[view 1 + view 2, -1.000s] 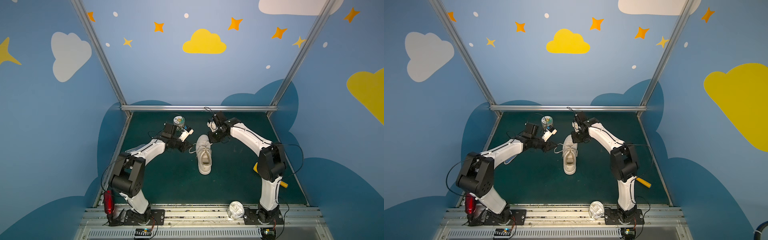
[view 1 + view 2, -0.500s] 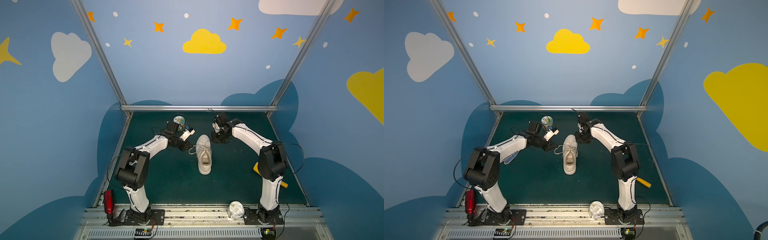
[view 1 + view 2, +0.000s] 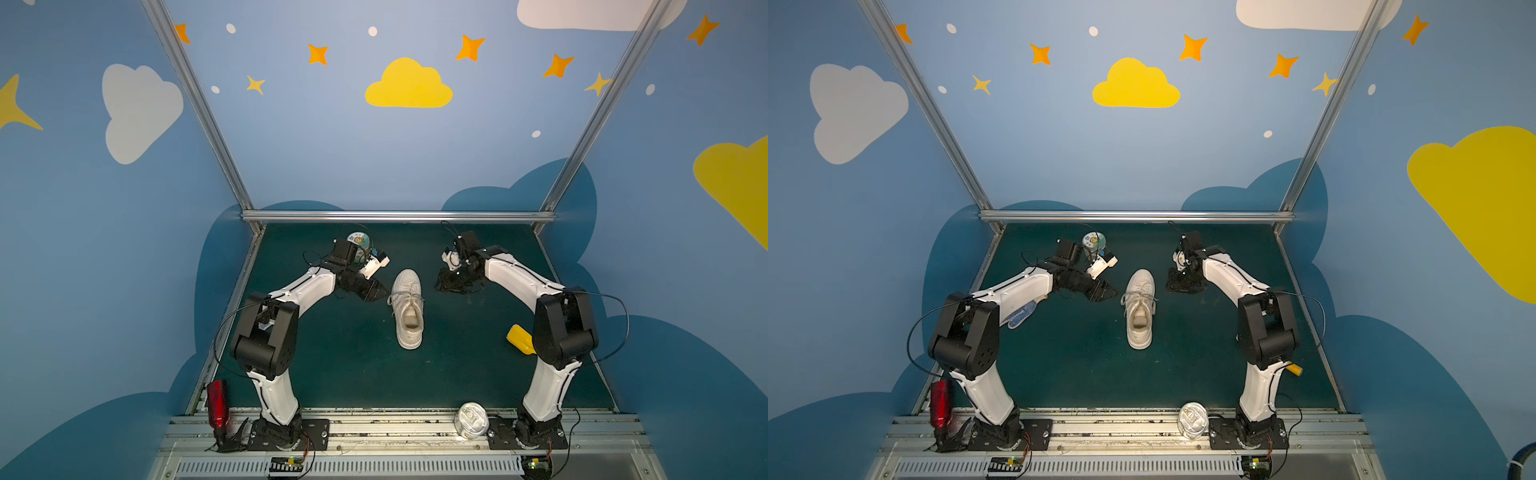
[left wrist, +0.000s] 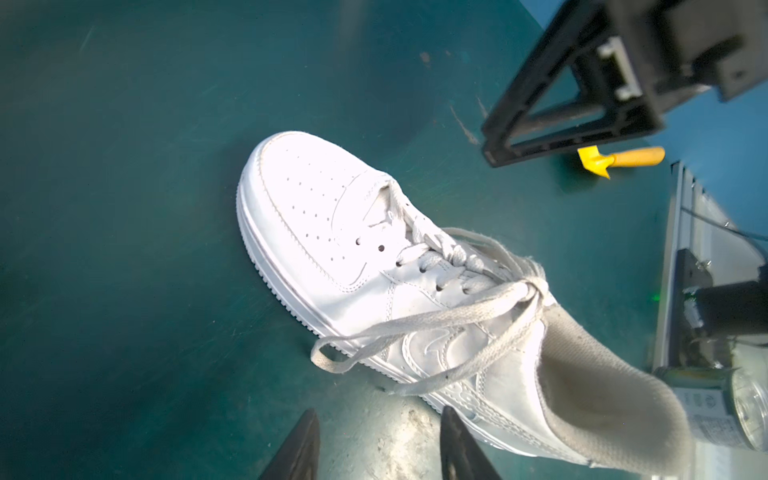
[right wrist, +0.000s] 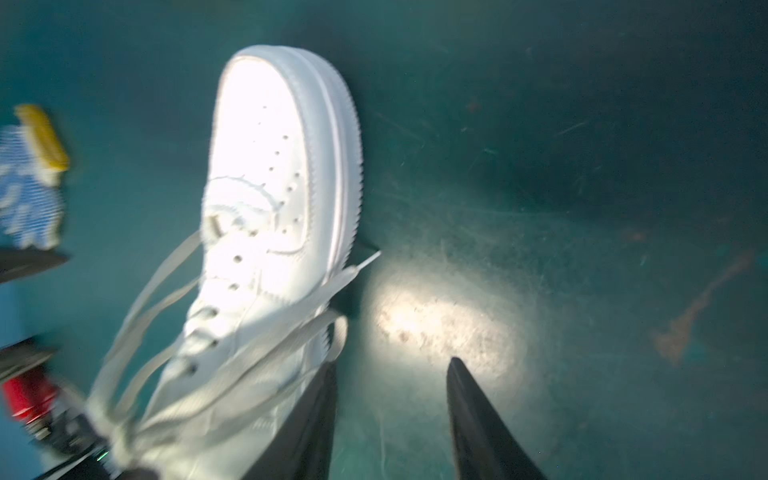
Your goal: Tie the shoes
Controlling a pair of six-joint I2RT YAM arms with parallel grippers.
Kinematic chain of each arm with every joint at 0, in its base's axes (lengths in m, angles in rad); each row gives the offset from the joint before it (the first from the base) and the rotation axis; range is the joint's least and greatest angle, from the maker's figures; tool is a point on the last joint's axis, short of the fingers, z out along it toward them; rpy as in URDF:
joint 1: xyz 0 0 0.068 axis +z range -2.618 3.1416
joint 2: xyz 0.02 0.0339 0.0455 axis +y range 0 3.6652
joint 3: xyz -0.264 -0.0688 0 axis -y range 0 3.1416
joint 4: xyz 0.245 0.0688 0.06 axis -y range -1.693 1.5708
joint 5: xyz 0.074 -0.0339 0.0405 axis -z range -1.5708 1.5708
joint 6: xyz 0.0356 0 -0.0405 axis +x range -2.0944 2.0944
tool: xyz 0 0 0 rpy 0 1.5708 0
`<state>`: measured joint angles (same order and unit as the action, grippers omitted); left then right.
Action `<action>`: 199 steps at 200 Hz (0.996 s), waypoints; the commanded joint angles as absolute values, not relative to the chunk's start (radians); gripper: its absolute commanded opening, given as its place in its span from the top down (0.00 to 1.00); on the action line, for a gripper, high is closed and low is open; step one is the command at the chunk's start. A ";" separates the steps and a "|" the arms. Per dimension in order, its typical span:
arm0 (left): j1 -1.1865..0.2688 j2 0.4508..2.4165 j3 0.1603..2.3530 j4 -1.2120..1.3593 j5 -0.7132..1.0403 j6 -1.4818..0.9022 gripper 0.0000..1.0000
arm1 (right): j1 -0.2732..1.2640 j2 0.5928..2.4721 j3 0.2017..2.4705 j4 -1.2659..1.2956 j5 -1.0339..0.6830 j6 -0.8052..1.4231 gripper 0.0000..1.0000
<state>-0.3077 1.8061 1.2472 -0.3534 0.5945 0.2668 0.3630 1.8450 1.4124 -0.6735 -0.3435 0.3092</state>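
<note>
Green mat [image 3: 353, 374], sneaker [image 3: 407, 286] central, edges far; left claw [image 4: 379, 415], right claw [image 5: 392, 365] parted, empty.

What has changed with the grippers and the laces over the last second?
Both grippers opened and let the laces go. The left gripper stays beside the sneaker, now empty. The right gripper has drawn back from the toe toward its own side, also empty. The knotted laces now lie loose over the sneaker. The sneaker itself has not moved.

High stereo overviews; close wrist views sharing sneaker [image 4: 374, 270]
</note>
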 commanded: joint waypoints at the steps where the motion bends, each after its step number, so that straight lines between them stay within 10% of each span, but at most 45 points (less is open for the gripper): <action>1: -0.301 1.761 1.246 -0.350 0.637 0.294 0.45 | 0.328 1.806 1.358 -0.582 -0.553 0.338 0.57; 108: -0.398 1.728 1.209 -0.340 0.697 0.359 0.39 | 0.288 1.745 1.111 -0.373 -0.790 0.408 0.58; 199: -0.396 1.937 1.626 -0.861 0.668 0.968 0.39 | 0.285 1.694 1.109 -0.444 -0.796 0.309 0.60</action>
<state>-0.3992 1.8645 1.5326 -0.6617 0.6693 0.7547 0.2890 1.7596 1.1088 -0.4191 -0.7891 0.3626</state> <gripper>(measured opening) 0.609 0.401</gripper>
